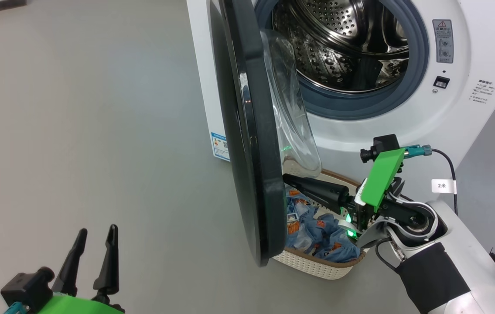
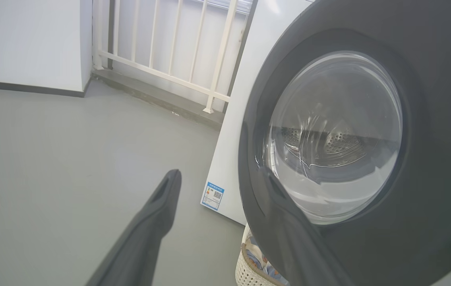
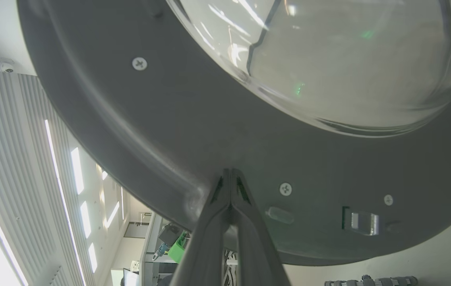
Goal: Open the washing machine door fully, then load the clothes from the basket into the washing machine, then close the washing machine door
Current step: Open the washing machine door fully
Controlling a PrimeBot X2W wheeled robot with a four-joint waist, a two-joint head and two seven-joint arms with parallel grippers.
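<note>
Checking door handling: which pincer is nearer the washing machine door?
Right. The right pincer, shut, is at the door's inner face; the left pincer, open, is apart, outside it.

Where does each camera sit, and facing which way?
Head view: on the head, looking down at the white front-loading washing machine and its round black-rimmed glass door; left tool and right tool show.
Left wrist view: on the left arm, facing the door's outside between that tool's open fingers.
Right wrist view: on the right arm, facing the door's inside past that tool's shut fingers.
All share the door.
</note>
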